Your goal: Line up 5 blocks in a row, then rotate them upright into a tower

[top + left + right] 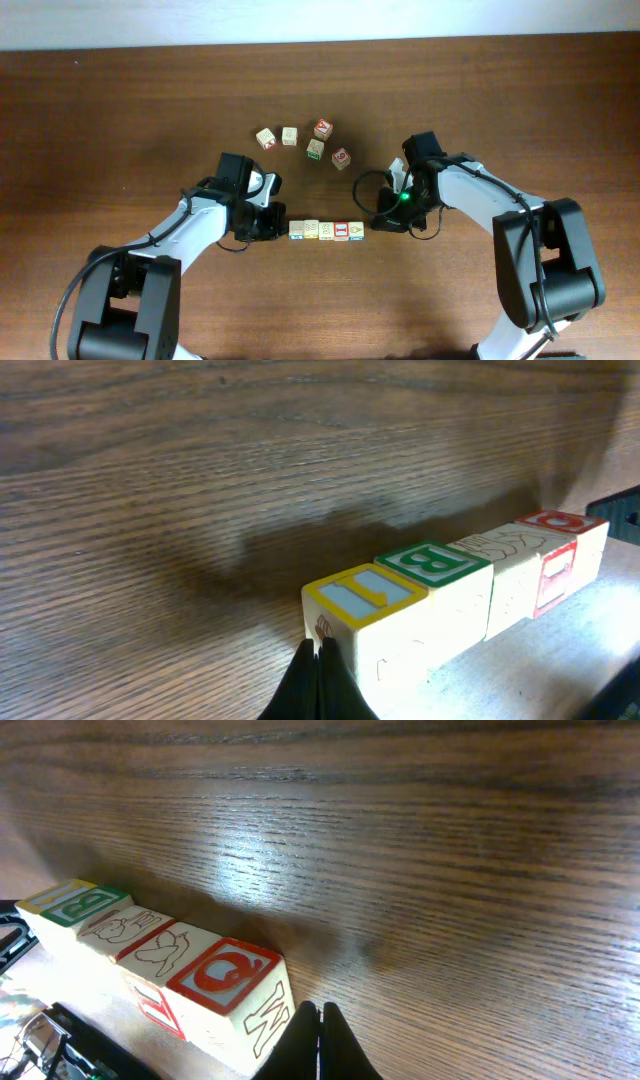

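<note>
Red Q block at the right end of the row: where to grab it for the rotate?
From above: close the jaws on the Q block across its two faces toward and away from the robot. Its left face sits against the neighbouring block, leaving no gap for a jaw there.

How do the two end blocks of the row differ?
Position: the yellow-framed block sits at the left gripper's end, the red Q block at the right gripper's. Side face away from the robot: yellow border around a blue panel on the yellow-framed block; red border and red letter on the red Q block. Shared: pale wooden cubes, flat on the table, each with a shut gripper beside it.
</note>
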You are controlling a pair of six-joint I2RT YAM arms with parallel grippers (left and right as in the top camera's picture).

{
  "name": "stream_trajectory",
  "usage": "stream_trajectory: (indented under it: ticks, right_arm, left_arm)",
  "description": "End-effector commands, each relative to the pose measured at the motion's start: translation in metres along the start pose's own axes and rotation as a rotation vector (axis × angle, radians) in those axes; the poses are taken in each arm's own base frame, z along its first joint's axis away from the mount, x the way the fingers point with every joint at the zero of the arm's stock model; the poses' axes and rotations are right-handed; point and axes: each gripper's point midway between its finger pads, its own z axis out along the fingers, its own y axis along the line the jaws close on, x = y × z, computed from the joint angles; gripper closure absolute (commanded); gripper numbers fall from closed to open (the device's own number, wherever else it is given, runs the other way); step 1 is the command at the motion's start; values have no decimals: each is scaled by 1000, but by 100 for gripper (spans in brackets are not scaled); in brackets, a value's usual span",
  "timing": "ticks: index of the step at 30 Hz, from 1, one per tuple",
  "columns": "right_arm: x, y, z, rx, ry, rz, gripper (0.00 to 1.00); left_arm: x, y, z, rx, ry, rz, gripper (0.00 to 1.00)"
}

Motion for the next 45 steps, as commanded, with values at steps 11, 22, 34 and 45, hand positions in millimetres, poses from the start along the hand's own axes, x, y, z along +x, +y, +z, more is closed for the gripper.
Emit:
stream_trajectory:
  ticks: [11, 22, 34, 45]
  right_arm:
    - [3, 5, -2, -7, 0, -4, 96]
    - [14, 13, 3, -15, 38, -24, 96]
    - [19, 16, 5, -18, 54, -31, 96]
    - [21, 22, 5, -49, 63, -75, 96]
  left_arm:
    - [5, -3, 3, 38, 18, 13, 100]
    - [5, -3, 3, 39, 19, 13, 100]
    - [5, -3, 3, 39, 19, 12, 100]
    - [5, -4, 3, 42, 19, 12, 100]
